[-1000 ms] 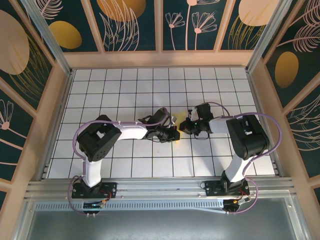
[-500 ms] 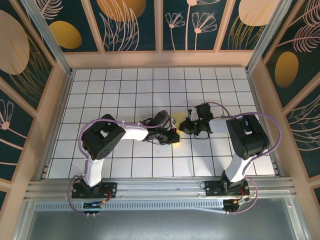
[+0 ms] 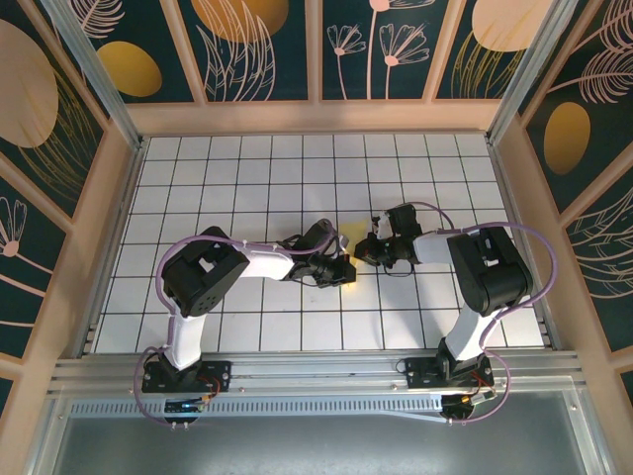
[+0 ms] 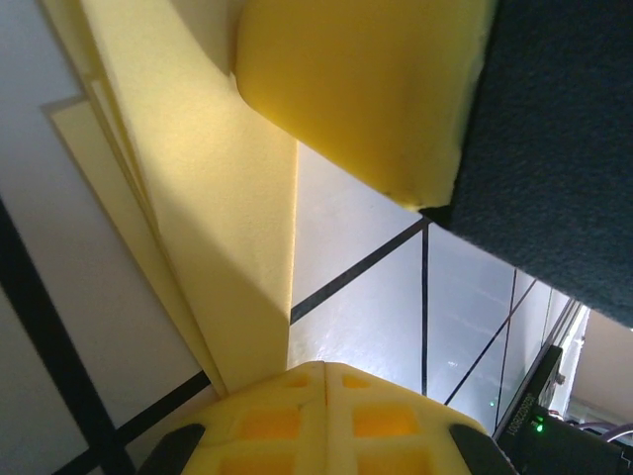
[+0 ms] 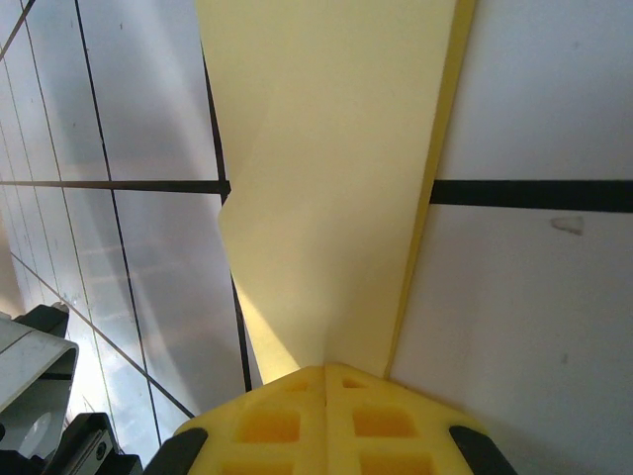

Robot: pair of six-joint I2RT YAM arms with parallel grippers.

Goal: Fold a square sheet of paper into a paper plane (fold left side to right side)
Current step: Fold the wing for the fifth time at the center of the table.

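Trouble to watch for in the fold

I see the sheet of paper (image 3: 346, 237) in the middle of the white table (image 3: 247, 168). It is pale yellow and it lies between my two arms. The left gripper (image 3: 343, 269) is at its near left side. The right gripper (image 3: 366, 249) is at its right side. Both are right up against it.

In the left wrist view the sheet of paper (image 4: 218, 228) has a few thin edges stacked on each other, so I think it is already folded some. One yellow pad (image 4: 366, 89) sits over it. The left gripper is closed. In the right wrist view the sheet of paper (image 5: 336, 178) runs down to the gripper. That one is closed too.

What could go wrong? The paper is thin and light. If one gripper pulls and the other does not hold it down, the whole sheet could slide and the fold would come out crooked. If I push too hard, it could crumple or tear. The two grippers are very near, so they could bump.

My count: one sheet, two arms, two grippers.
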